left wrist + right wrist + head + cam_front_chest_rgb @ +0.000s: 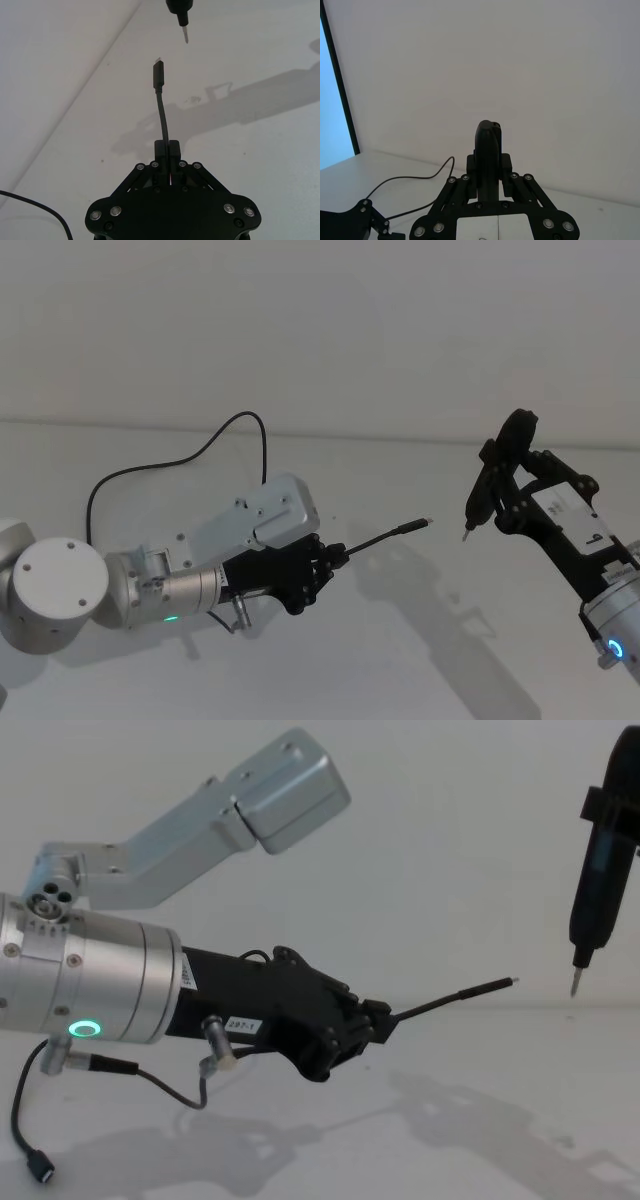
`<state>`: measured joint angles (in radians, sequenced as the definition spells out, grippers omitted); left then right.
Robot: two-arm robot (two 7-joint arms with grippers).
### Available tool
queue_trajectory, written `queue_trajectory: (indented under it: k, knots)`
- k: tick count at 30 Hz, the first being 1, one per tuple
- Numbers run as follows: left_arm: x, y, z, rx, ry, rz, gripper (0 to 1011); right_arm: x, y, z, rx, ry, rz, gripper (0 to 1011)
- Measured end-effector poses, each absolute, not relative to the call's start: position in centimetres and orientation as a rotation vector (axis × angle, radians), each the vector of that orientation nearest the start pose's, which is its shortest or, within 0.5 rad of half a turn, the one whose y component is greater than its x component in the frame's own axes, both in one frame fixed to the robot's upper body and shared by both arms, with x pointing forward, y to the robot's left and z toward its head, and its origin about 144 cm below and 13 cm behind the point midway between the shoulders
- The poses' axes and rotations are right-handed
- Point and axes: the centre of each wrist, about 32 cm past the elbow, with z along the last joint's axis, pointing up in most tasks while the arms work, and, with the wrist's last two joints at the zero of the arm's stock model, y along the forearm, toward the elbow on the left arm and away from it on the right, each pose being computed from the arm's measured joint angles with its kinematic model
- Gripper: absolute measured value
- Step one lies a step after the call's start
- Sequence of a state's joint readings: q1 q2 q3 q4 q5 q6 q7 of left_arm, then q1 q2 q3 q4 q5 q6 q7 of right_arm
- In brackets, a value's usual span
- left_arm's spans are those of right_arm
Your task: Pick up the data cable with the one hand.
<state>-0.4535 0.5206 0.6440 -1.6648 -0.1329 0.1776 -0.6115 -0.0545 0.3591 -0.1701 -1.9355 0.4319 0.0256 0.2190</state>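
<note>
We see the data cable [390, 535] gripped a short way back from its plug end by the left gripper [335, 555], whose jaws are clenched on the thin black cord. The straight plug, with its metallic tip, sticks out past the fingertips and points right and slightly upward, clear of the white table [420, 640]. In the chest view the cable [450, 1000] rises at a shallow angle from the left gripper [378, 1020], which hangs above the table on a silver cylinder with a green ring light. From the left wrist, the cable [161, 107] runs straight out from between the closed fingers of the left gripper [166, 149]. Behind the gripper, the rest of the cord loops away toward the far left of the table.

On the right, well apart from the plug, the right gripper [503, 502] grasps a slim black tool [495, 470] with its metal pin tip pointing down. Its jaws are clamped on the tool's body, as the right wrist view shows the right gripper [489, 167] and tool [487, 137]. The tool [598, 880] hangs above the table in the chest view, its pin near the plug's height.
</note>
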Motion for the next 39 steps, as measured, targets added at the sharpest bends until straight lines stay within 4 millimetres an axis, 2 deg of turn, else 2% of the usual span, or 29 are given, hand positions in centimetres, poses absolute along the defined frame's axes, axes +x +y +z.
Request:
queue_trajectory:
  k: [39]
  knots:
    - [51.0, 19.7, 126.1, 0.370, -0.406, 0.405, 46, 44.7, -23.3, 124.8, 0.249, -0.048, -0.959, 268]
